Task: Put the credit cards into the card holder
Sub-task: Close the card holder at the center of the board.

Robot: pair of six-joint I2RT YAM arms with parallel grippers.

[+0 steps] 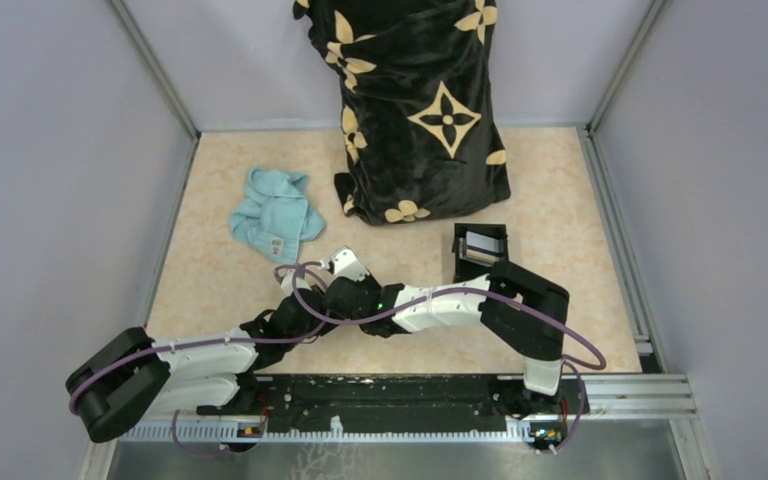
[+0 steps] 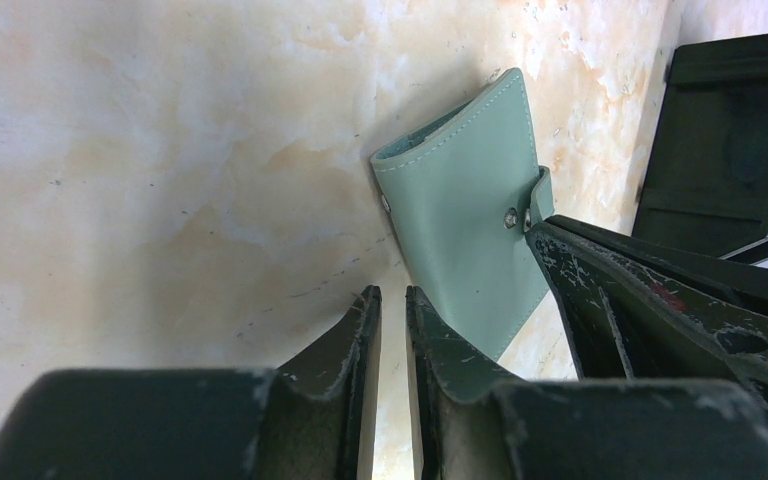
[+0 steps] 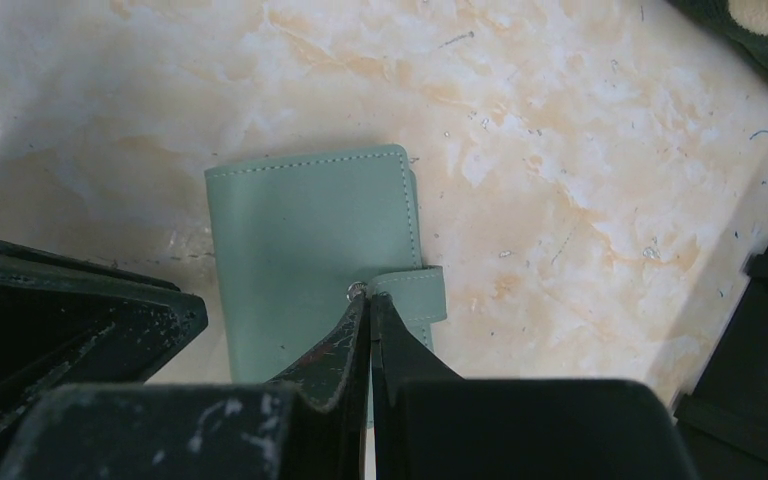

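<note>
Right gripper (image 3: 368,302) is pinched shut right at the snap tab (image 3: 412,292) of the card holder (image 3: 305,235), which lies closed on the table (image 3: 580,150). Can't tell if the tab's actually caught. Left gripper (image 2: 393,298) hovers slightly open at its edge, holding nothing. Looks like the unsnapping step, so next is peeling that tab up.

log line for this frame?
card holder: folded shut, lying flat | left hand: narrowly open, beside it | right hand: shut at snap tab
</note>
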